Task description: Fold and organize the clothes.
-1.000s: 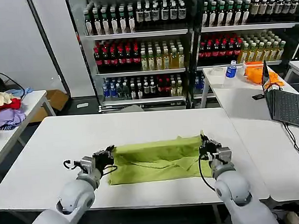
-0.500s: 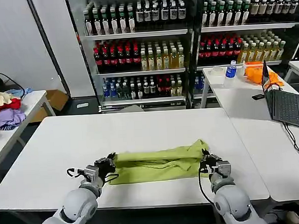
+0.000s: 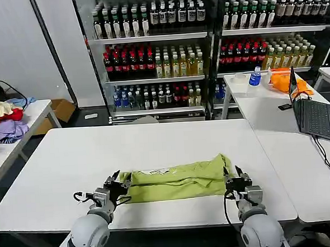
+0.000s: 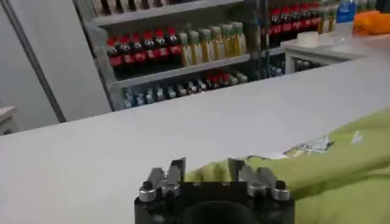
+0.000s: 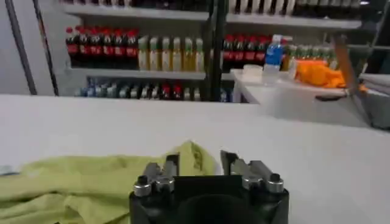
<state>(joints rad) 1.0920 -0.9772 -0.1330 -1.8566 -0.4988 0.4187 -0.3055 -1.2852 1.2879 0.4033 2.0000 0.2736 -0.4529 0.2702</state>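
I see a white table (image 3: 72,157) in front of me, matte and bare apart from the shirt (image 3: 177,180). The shirt lies near the table's front edge as a long lime band, folded over and wrinkled, with a small white printed patch (image 3: 156,171) on its top side toward my left.

Left gripper (image 3: 117,186) sits at the shirt's left end, low over the table. From the left wrist view its fingers (image 4: 177,172) stand apart with lime cloth showing behind the gap; nothing is pinched between them.

Right gripper (image 3: 238,180) sits at the shirt's right end, just beside the bunched corner. From the right wrist view its fingers (image 5: 170,165) are likewise parted, the cloth's edge beyond the tips, not clamped.

Room: behind the table stand shelves (image 3: 204,34) packed with bottles in rows, dark, red, yellow and blue. To my right, a second white table (image 3: 265,109) carries an open laptop (image 3: 313,114), an orange cloth (image 3: 283,80), a blue-labelled bottle (image 3: 255,76) and a white tub (image 3: 239,78). To my left, a side table (image 3: 27,118) holds a heap of clothes (image 3: 5,119) in red, purple and cream. A cardboard box (image 3: 62,110) sits on the floor by the wall.
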